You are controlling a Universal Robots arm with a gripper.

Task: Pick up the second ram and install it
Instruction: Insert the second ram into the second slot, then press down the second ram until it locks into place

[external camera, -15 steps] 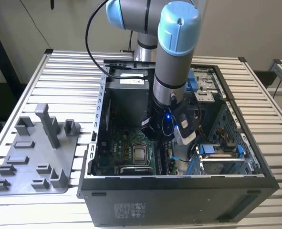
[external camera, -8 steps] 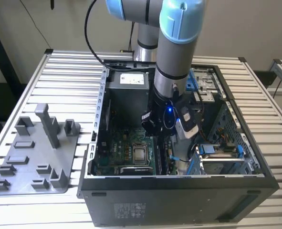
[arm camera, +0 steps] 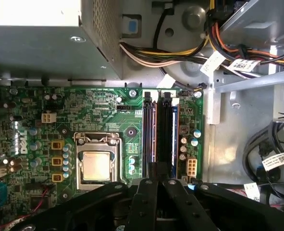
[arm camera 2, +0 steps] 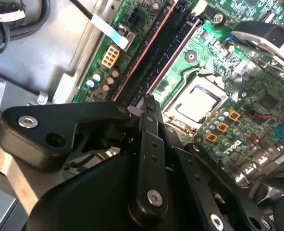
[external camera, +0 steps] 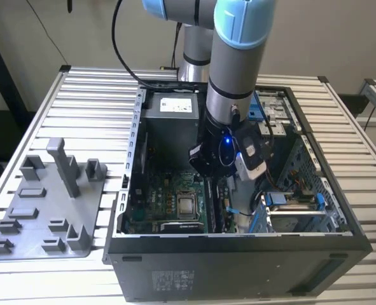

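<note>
The second ram (arm camera: pixel 165 130) is a dark narrow stick standing on edge in the memory slots beside the processor, seen in both wrist views (arm camera 2: pixel 168 50). My gripper (arm camera: pixel 157 180) is deep inside the open computer case (external camera: pixel 238 254), right over the near end of the stick. Its black fingers (arm camera 2: pixel 149 108) are drawn together, and the stick runs straight out from between their tips. In the exterior view the gripper (external camera: pixel 219 175) hangs just above the green motherboard (external camera: pixel 156 203), and its body hides where the fingers meet the stick.
The processor socket (arm camera: pixel 96 166) lies close beside the slots. A power supply box (external camera: pixel 168 105) and bundled cables (arm camera: pixel 180 53) fill the case's far end, and a drive cage (external camera: pixel 296 210) stands on the exterior view's right. Outside the case, a grey fixture (external camera: pixel 44 210) with a tall post (external camera: pixel 65 166) sits on the slatted table.
</note>
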